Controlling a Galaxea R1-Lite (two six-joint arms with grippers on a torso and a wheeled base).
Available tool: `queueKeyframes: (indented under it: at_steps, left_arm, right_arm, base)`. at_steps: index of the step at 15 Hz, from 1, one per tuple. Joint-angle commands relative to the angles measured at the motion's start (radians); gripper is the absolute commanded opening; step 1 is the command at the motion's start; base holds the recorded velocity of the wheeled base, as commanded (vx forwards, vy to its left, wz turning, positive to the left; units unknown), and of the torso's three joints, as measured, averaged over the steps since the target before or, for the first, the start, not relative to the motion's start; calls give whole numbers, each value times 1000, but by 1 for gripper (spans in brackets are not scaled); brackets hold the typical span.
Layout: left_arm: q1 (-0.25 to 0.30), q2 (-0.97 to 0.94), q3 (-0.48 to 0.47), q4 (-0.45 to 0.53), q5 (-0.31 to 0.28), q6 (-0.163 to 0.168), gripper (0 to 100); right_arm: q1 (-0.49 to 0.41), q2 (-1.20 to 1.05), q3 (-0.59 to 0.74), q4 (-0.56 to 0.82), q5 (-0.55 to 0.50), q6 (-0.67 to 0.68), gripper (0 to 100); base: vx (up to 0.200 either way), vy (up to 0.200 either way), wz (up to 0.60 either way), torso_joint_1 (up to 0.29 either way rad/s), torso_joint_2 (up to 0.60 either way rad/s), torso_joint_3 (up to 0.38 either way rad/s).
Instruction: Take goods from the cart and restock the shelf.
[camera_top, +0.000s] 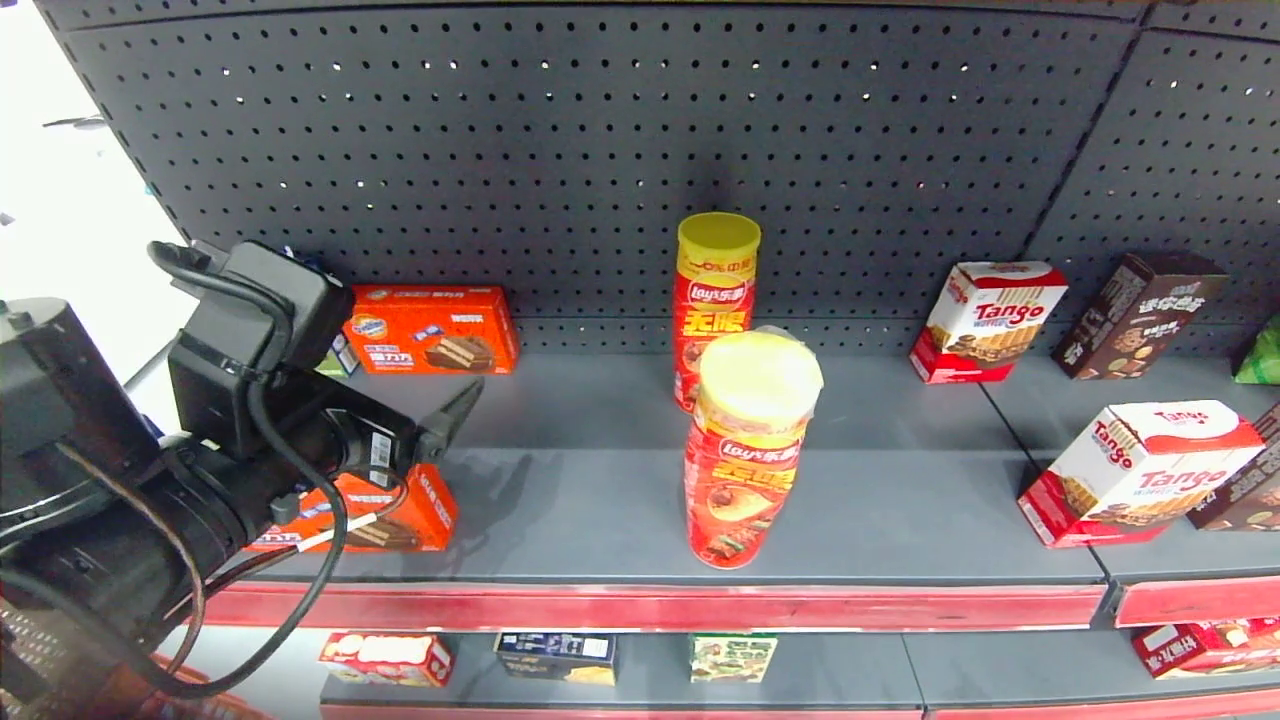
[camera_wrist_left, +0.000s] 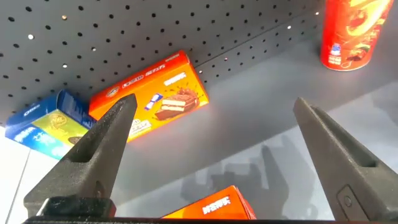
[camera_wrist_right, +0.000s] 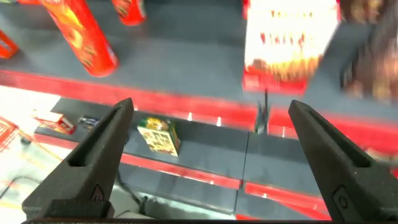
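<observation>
Left gripper (camera_wrist_left: 214, 104) hangs over the left end of the grey shelf (camera_top: 600, 500), its two dark fingers (camera_wrist_left: 93, 162) spread wide with nothing between them; directly below it, near the red front edge, lies a front orange box (camera_top: 425, 515) whose label pictures a chocolate-layered wafer; a rear orange box (camera_top: 430, 328) with the same wafer picture and white lettering leans against the perforated back panel (camera_top: 600, 130), with a blue-and-yellow box (camera_wrist_left: 43, 124) just beside it, towards the shelf's end; at mid-shelf a front chip can (camera_top: 745, 460), red with yellow lettering and a pale lid, stands upright near the edge, and a rear chip can (camera_top: 712, 300) with a yellow lid stands behind it by the panel; to the right sit two white-and-red wafer boxes (camera_top: 985, 320), one at the back and one nearer the edge, and a brown biscuit box (camera_top: 1135, 315); right gripper (camera_wrist_right: 211, 107) is held out in front of the shelf's red edge, its fingers (camera_wrist_right: 93, 162) likewise wide apart and empty, touching nothing; four small boxes (camera_top: 555, 655) rest on the lower shelf (camera_top: 850, 670).
</observation>
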Motion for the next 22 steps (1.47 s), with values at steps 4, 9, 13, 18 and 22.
queueKeyframes:
  at_steps: [4,9,13,18,22]
  left_arm:
    - [-25,4,10,-1,0,0,100]
    - [-22,4,8,-1,0,2,100]
    - [-23,4,10,-1,0,3,100]
    - [-22,4,7,-1,2,3,100]
    - [-25,4,10,-1,0,8,100]
  right_arm:
    - [169,737,-404,-105,24,-153,100]
    - [357,984,-542,-109,-42,-154,100]
    - [361,1011,-531,-105,-45,-154,100]
    - [361,1068,-521,-108,-53,-156,100]
    - [363,1143,-542,-117,-54,-156,100]
  base:
    - [0,0,0,0,0,0]
    - [0,0,0,0,0,0]
    - [0,0,0,0,0,0]
    - [0,0,0,0,0,0]
    - [0,0,0,0,0,0]
